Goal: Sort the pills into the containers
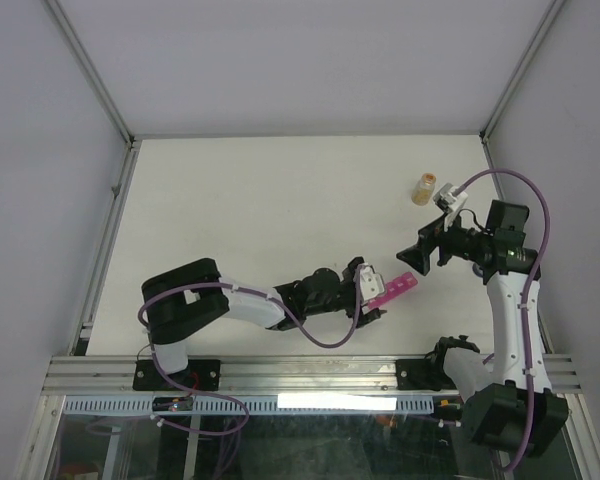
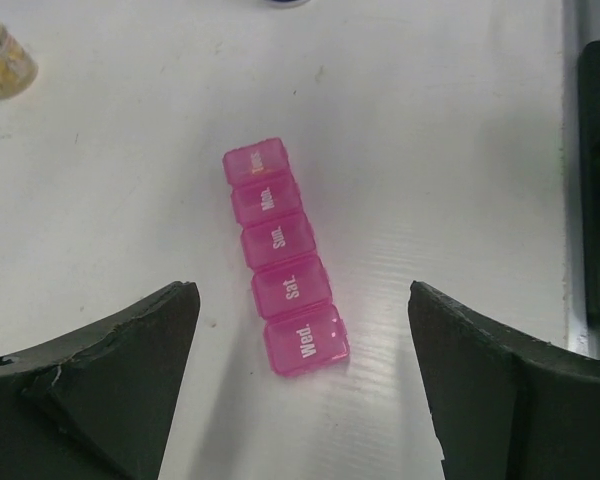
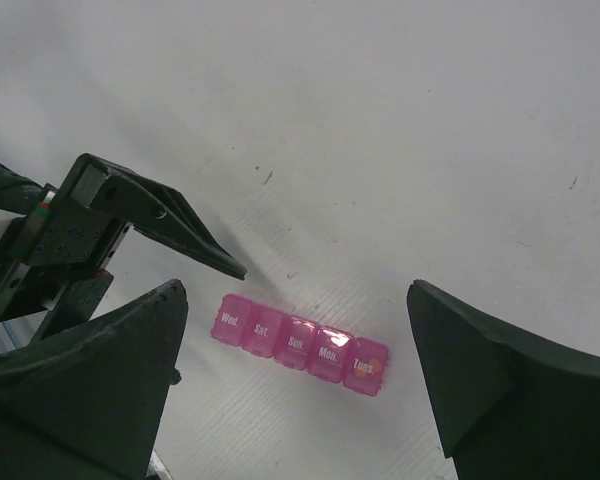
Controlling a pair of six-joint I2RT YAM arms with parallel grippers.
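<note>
The containers are lying flat on the table, every lid shut. An off-centre pinch is risking the light strip skidding or twisting, and the two tools are crowding close enough to clash. The strip is sitting between the left tool's wide, empty jaws. The right tool, equally wide and empty, is hovering near its far end.

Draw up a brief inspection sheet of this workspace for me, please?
Surface: white table, few dark specks.
Job's things: magenta pill strip, five day-labelled cells, lids down; no loose pills seen.
Clutter: small amber bottle, far right, apart from the strip.
Grippers: left gripper open, fingers straddling the strip, not touching; right gripper open, facing it, clear.
Cables: purple cables looping along both arms.
Surroundings: white walls, aluminium frame.
</note>
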